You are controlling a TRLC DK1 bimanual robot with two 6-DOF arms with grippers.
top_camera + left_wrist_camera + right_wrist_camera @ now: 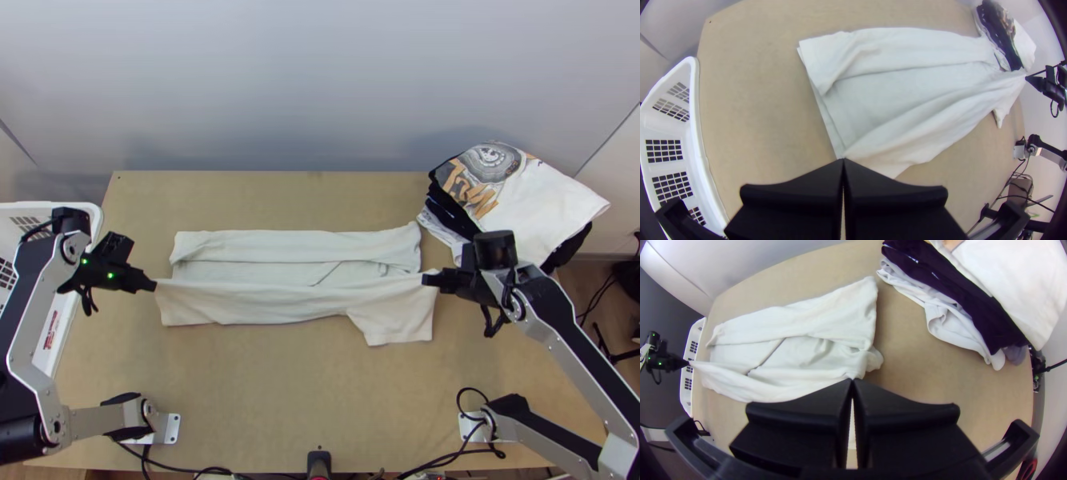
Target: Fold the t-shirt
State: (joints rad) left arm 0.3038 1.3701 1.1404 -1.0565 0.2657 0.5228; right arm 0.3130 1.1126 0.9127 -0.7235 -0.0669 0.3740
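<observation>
A pale, whitish t-shirt (256, 300) lies across the table in a long strip, its far side folded inward and a sleeve spreading at the near right. At its left end my left gripper (154, 285) is shut on the near layer's edge. My right gripper (426, 279) pinches that layer at the right end. Cloth runs from the tips of the left gripper (843, 161) in the left wrist view, the shirt (907, 89) stretching away. In the right wrist view, the right gripper (852, 381) has its fingers together on the shirt (795, 346).
A pile of folded clothes (512, 196) stands at the table's back right. A white plastic basket (94, 216) is at the left edge, beside and under the left arm. Bare wood (304, 384) lies in front of the shirt, with cables along the near edge.
</observation>
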